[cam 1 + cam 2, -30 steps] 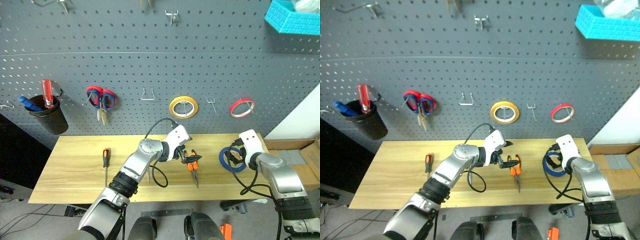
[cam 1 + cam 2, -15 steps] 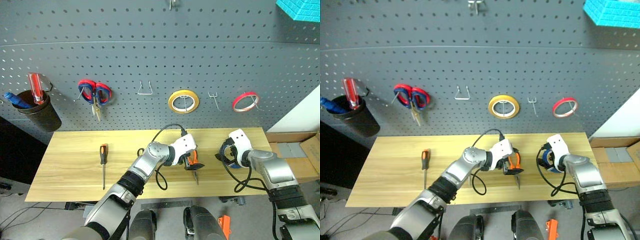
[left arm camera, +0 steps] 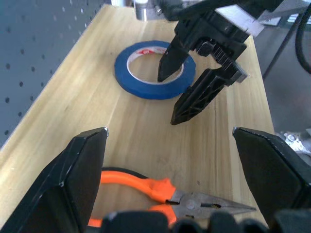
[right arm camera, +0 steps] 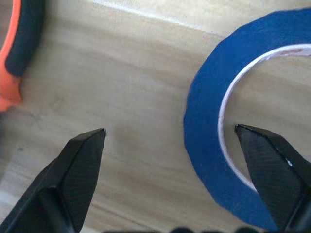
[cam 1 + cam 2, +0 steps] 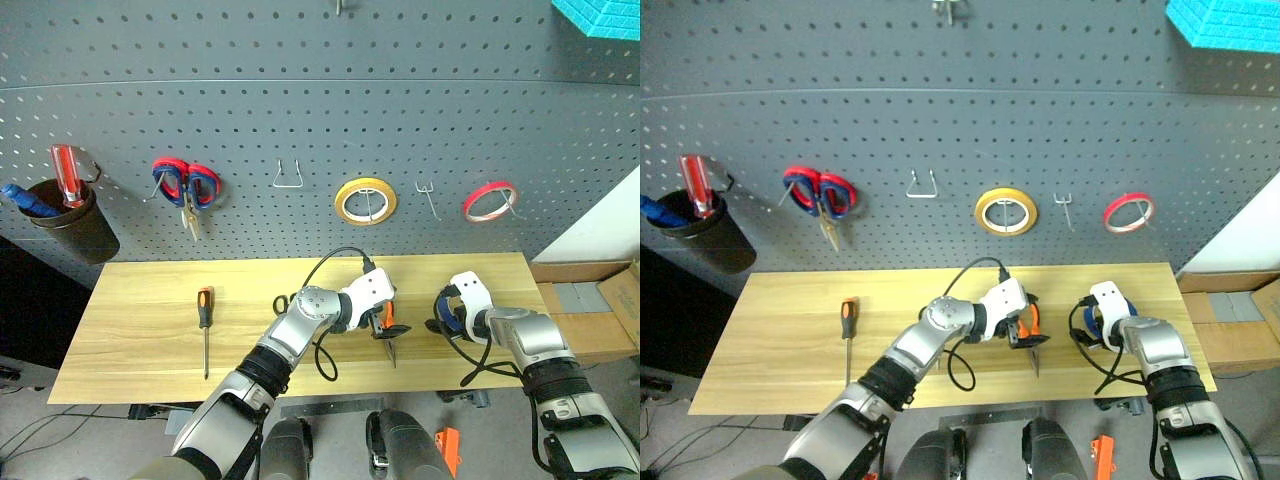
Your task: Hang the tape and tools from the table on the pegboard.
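Blue tape roll [image 3: 154,68] lies flat on the table [image 5: 140,320]: your open right gripper [image 3: 187,82] straddles its rim, your open left gripper [image 3: 170,179] brackets the needle-nose pliers [image 3: 165,194], both poised to grasp.

On the wooden table [image 5: 140,330] lie a screwdriver [image 5: 205,318], orange-handled pliers [image 3: 165,194] and blue tape [image 3: 146,77].

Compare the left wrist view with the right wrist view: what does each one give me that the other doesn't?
Left wrist view alone: the whole blue tape lying flat, the right gripper over it with one finger inside the ring and one outside, and the pliers' nose. Right wrist view alone: a close look at the tape's wall between that gripper's open jaws. Both: tape, pliers' orange handle, table.
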`<state>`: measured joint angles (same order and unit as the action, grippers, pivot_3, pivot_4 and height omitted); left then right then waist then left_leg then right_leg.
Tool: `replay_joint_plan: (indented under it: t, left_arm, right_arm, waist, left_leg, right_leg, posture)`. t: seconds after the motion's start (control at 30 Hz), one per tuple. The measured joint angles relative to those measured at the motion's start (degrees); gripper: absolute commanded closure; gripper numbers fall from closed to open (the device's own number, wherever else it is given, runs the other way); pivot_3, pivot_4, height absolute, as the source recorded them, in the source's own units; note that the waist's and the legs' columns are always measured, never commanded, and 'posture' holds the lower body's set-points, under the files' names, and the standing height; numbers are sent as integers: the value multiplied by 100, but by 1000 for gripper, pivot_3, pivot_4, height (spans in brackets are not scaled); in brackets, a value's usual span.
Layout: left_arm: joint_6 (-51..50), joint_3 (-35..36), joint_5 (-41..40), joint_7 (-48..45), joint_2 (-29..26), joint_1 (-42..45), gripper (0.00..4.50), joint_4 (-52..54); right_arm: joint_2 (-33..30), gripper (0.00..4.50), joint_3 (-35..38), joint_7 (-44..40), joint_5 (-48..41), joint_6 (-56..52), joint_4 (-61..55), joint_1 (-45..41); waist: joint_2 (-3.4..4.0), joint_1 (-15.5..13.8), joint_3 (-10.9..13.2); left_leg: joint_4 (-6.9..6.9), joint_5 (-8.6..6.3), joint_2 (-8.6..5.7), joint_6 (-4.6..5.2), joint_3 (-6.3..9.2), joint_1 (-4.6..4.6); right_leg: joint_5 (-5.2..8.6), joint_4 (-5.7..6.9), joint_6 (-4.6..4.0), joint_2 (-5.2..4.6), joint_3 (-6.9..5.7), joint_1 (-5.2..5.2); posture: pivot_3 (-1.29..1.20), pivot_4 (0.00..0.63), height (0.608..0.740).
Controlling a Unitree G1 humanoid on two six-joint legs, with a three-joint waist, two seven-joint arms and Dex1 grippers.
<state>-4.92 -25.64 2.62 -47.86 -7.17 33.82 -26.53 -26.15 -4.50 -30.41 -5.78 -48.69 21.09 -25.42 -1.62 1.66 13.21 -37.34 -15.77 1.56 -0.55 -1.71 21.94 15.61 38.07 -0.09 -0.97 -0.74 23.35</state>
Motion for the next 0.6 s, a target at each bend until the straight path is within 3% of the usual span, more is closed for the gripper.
replay_joint_plan:
  t: [0.2, 0.6]
  left_arm:
    - [-8, 11, 2, 40, 15, 0, 69, 72]
    - [-10, 25, 0, 95, 70, 14, 0, 97]
  right_arm:
    - [5, 69, 47, -12, -3, 101, 222, -103]
    - [5, 3960, 65, -71, 12, 274, 406, -113]
  waist:
    - [-7, 1, 4]
    - [-7, 3, 10]
  left_leg:
    - [-5, 0, 0, 0, -1, 1]
    - [-13, 0, 1, 0, 0, 5]
  right_leg:
    - [-2, 0, 3, -1, 0, 0]
    - [-4, 1, 7, -2, 0, 0]
  posture:
    - [-29, 271, 740]
    - [-33, 269, 740]
